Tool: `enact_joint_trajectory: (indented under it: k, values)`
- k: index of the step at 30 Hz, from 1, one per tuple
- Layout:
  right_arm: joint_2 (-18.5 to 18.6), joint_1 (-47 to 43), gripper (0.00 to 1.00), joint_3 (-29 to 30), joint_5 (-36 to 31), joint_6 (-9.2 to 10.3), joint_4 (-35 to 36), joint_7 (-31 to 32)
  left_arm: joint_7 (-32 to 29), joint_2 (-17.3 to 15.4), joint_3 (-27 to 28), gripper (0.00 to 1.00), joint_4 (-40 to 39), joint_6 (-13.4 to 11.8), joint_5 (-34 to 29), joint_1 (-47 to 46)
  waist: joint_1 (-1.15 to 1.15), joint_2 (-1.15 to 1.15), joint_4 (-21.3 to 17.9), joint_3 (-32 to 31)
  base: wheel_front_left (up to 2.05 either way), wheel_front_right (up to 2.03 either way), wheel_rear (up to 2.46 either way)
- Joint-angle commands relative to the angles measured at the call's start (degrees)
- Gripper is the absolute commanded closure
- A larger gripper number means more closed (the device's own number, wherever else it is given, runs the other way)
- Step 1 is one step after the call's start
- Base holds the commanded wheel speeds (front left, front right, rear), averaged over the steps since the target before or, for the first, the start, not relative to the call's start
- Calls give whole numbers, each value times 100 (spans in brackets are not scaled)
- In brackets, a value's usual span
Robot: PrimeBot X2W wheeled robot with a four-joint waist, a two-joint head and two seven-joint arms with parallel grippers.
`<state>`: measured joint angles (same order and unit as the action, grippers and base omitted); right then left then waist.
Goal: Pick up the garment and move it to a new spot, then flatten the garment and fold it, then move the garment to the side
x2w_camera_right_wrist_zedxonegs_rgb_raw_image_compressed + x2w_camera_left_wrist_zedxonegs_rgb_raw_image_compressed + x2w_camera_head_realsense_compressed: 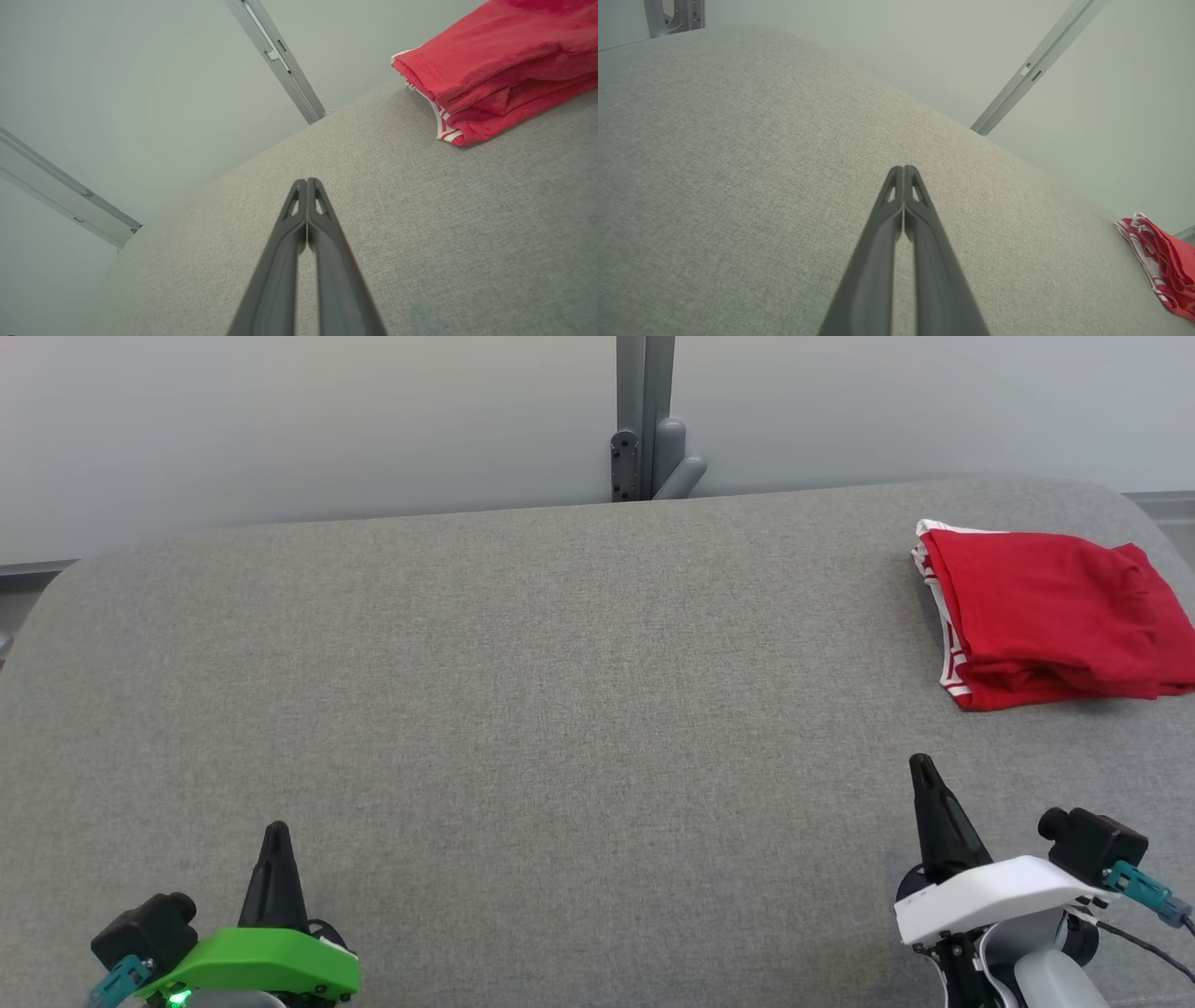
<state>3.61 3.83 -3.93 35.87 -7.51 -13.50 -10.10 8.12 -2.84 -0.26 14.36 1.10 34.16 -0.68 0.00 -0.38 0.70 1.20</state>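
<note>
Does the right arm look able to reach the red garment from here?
Probably yes. The red garment lies ahead of the right gripper with plain grey surface between them. The gripper is shut, so it must open first.

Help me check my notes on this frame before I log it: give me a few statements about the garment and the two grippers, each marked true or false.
1. The red garment lies folded at the far right of the grey padded surface. True.
2. The left gripper holds the garment. False: it is shut on nothing, at the near left, well apart from the garment.
3. The right gripper is shut, its fingers pressed together. True.
4. The garment is plain red with no trim. False: white stripes run along its left edge.
5. The right gripper touches the garment. False: bare surface lies between them.
</note>
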Motion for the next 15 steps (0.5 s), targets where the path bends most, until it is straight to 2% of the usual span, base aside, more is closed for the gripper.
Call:
enact_joint_trajectory:
  k: [1,15]
  values:
    - [39,148,100,30,114,1,60,15,-16,-12,36,100,-63,39,130,-178,0,7,0,0,0,0,0]
    - [98,203,100,142,1397,1,20,237,-378,-12,191,100,61,169,1337,-395,0,12,-10,-18,0,0,0]
